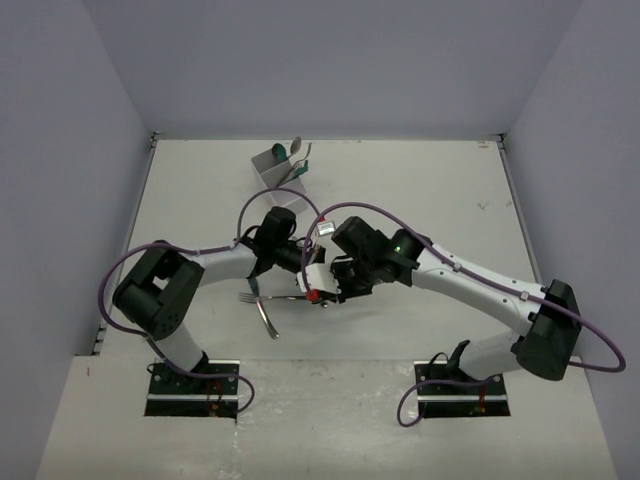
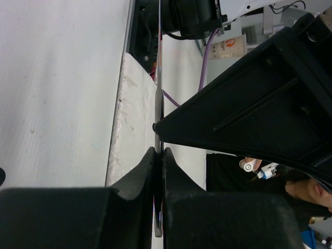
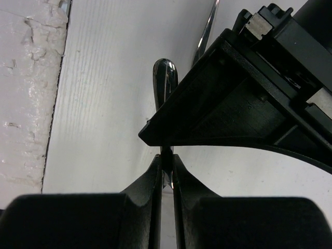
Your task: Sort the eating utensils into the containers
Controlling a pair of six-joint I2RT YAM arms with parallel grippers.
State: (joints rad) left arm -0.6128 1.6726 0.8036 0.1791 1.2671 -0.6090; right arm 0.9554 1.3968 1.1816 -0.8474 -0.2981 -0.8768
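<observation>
Jaws, top view: left gripper (image 1: 303,272) and right gripper (image 1: 325,290) meet tip to tip above the pale table (image 1: 430,200), nearer its near edge than its far one (their black bodies hide the grip from up here).
Fork, top view: slim shiny silver metal fork (image 1: 258,297) lies on the table below them, its long axis parallel to the near edge and its tines toward the left edge.
Neighbour, top view: a second slim silver utensil (image 1: 266,320) lies across the fork, slanting toward the near edge; its kind is unclear.
Containers, top view: small white plastic organiser (image 1: 268,172) stands near the far edge, left of middle, well apart from the fork; a teal-green plastic spoon (image 1: 281,152) and a silver spoon (image 1: 303,153) stand in it.
Jaws, left wrist view: pressed together on another utensil's (image 2: 158,78) thin shaft, seen edge-on and running straight out from the tips; a black finger (image 2: 249,104) of the right gripper touches it further along.
Jaws, right wrist view: pinching the same shaft just short of its rounded handle end (image 3: 165,78).
Deciding relation: both arms appear to hold one other utensil (a hand-over, likely); the organiser lies farside and left, so the left arm is nearer.
</observation>
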